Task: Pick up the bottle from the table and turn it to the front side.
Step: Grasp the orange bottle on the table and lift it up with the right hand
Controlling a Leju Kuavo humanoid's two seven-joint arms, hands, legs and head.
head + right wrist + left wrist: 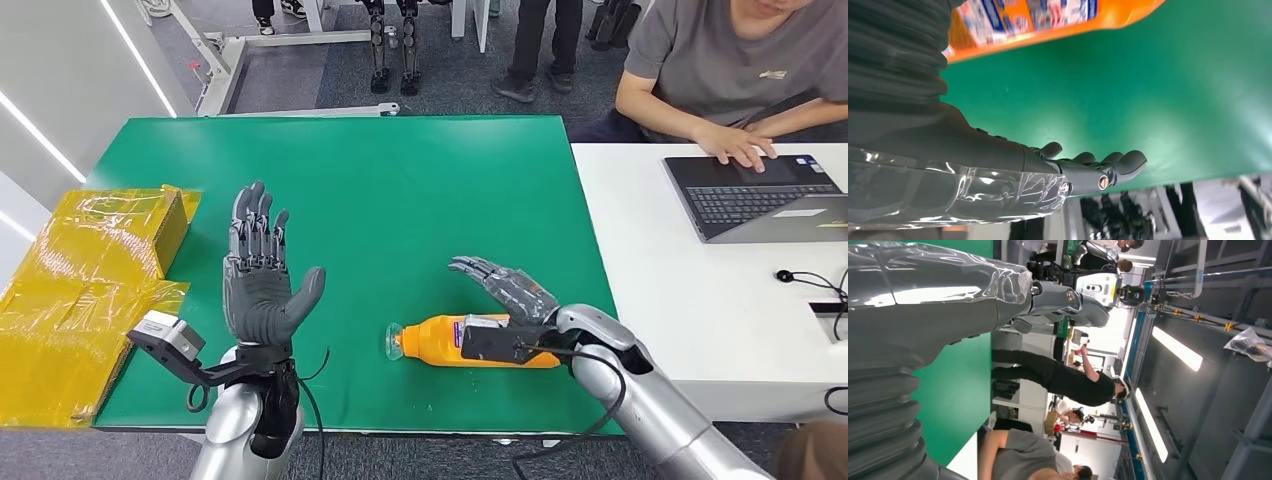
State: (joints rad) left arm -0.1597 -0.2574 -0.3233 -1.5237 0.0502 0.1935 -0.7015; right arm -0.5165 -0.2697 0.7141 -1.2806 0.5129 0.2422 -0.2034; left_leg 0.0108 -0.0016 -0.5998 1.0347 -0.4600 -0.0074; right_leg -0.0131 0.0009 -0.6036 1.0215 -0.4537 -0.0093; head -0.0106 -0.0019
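Hovering open right robot hand (510,288) beside bottle (440,342)

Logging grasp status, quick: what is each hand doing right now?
Left hand: open, palm up, holding nothing.
Right hand: open above the orange bottle, not gripping it.

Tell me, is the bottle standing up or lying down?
Lying down. The bottle rests on its side on the green table, clear cap toward the left hand, label showing in the right wrist view.
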